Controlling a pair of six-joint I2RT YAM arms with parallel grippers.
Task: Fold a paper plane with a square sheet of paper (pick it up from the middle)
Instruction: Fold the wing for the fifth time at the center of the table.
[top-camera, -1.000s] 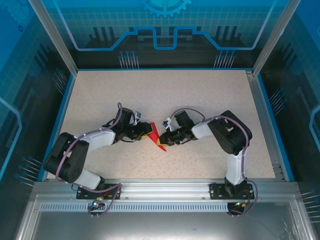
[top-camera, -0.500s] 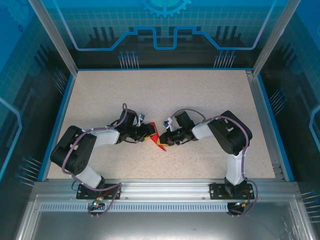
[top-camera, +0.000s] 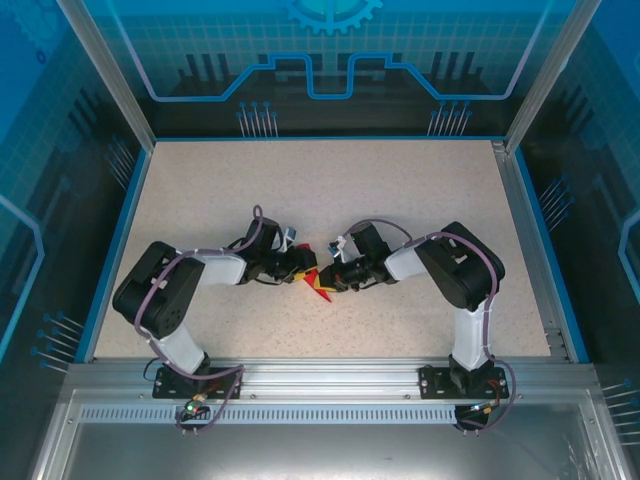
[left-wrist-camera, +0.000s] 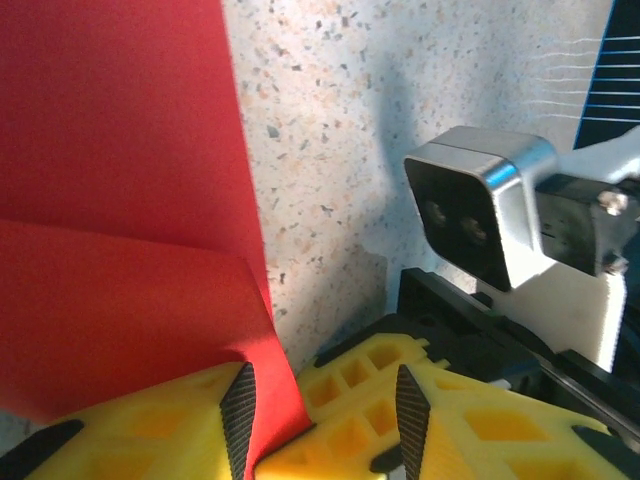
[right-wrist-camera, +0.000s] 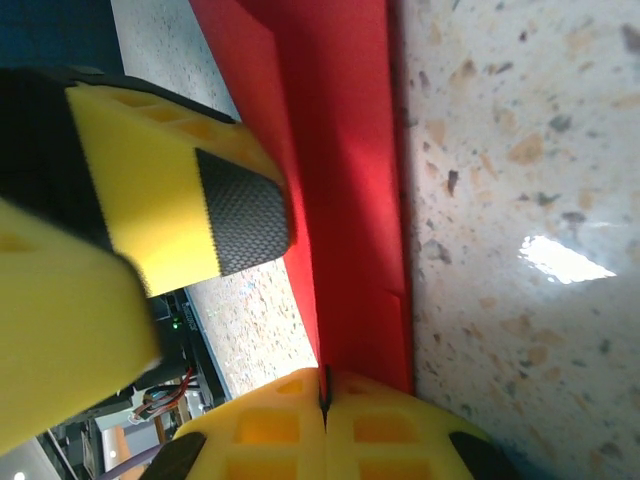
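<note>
There's the folded bright red square sheet of paper (top-camera: 319, 287), mid speckled beige table (top-camera: 420, 190), its long crease running near-to-far between both tools. The right gripper (right-wrist-camera: 325, 405) is clamped on one edge. The left gripper (left-wrist-camera: 322, 402) gapes at the opposite flap, best placed, I'd say, to pinch.

Folded paper (top-camera: 319, 286) lies mid-table (top-camera: 400, 200), between the left gripper (top-camera: 303, 268) on its left and the right gripper (top-camera: 333, 277) on its right.
</note>
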